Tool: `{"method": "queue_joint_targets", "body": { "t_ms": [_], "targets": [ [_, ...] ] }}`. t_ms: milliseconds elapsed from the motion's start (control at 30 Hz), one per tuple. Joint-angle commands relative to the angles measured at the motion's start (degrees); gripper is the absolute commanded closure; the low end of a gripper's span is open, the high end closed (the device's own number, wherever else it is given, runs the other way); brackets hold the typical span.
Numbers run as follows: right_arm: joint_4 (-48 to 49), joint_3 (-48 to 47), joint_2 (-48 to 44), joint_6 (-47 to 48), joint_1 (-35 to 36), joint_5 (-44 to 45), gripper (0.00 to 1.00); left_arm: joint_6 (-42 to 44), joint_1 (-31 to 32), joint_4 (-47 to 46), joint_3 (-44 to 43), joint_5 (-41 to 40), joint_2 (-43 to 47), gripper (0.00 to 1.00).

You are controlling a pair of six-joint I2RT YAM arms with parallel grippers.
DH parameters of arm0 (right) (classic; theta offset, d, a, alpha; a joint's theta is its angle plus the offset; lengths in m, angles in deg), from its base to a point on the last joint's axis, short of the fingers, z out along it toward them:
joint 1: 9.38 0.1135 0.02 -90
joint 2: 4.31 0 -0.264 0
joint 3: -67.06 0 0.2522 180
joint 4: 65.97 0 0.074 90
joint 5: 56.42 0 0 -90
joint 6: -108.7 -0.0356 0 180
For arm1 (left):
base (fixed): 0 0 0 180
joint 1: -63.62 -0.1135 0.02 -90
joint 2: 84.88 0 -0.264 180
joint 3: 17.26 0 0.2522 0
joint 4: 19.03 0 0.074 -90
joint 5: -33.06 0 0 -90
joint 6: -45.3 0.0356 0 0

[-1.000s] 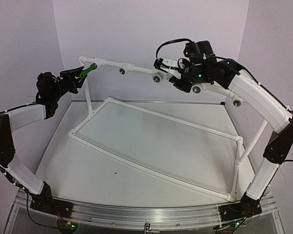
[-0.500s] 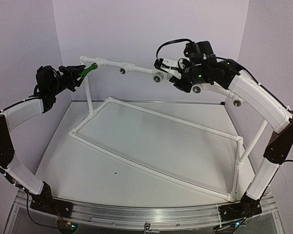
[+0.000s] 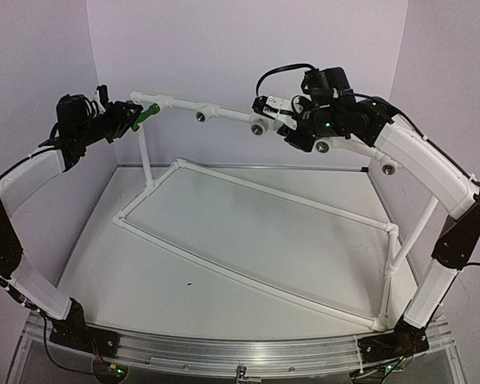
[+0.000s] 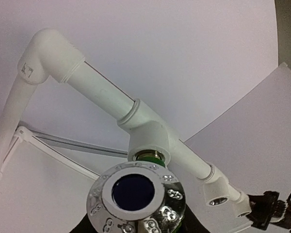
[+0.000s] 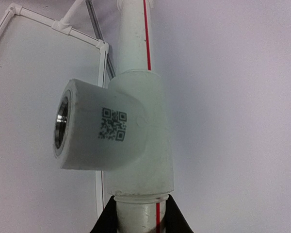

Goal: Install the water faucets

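Observation:
A green water faucet (image 3: pixel 150 112) sticks out of the leftmost white tee (image 3: pixel 162 102) on the raised top pipe. My left gripper (image 3: pixel 133 118) is shut on it. In the left wrist view the faucet's shiny silver round end (image 4: pixel 136 194) faces the camera, and a sliver of green body (image 4: pixel 157 158) sits in the tee's socket (image 4: pixel 148 141). My left gripper (image 4: pixel 138 216) shows only as dark finger edges at the bottom. My right gripper (image 3: pixel 266 110) is shut on the top pipe beside another tee (image 3: pixel 258 128). In the right wrist view its fingers (image 5: pixel 105 221) clamp the red-striped pipe (image 5: pixel 138 216) below a QR-marked tee (image 5: pixel 116 141).
The white pipe frame (image 3: pixel 256 240) lies flat on the table with uprights (image 3: pixel 146 156) carrying the top pipe. More tees with open sockets (image 3: pixel 201 117) (image 3: pixel 323 146) (image 3: pixel 389 169) sit along that pipe. Purple walls close in the back and both sides.
My left wrist has risen and swung up beside the pipe corner while the faucet stays at the tee. The right arm has not moved.

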Motion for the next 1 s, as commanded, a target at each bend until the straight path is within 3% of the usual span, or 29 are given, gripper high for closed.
{"method": "queue_joint_targets", "body": {
  "t_ms": [0,233,600,967],
  "targets": [
    [-5.27,0.51,-2.12,-3.01,2.11,-4.21,1.0,18.39,0.46,1.83,-3.02,1.18,1.72,0.98],
    [-5.35,0.07,-1.61,-3.0,2.12,-4.15,1.0,42.63,4.21,7.61,-4.83,0.33,1.53,0.96],
    [-5.43,-0.26,-1.33,-2.66,2.11,-3.43,1.0,80.37,10.18,17.61,-4.68,-11.46,1.96,0.94],
    [-5.44,-0.6,-0.63,-2.5,2.11,-3.35,1.0,109.47,11.13,15.75,2.08,-20.42,4.72,0.9]
  ]
}}
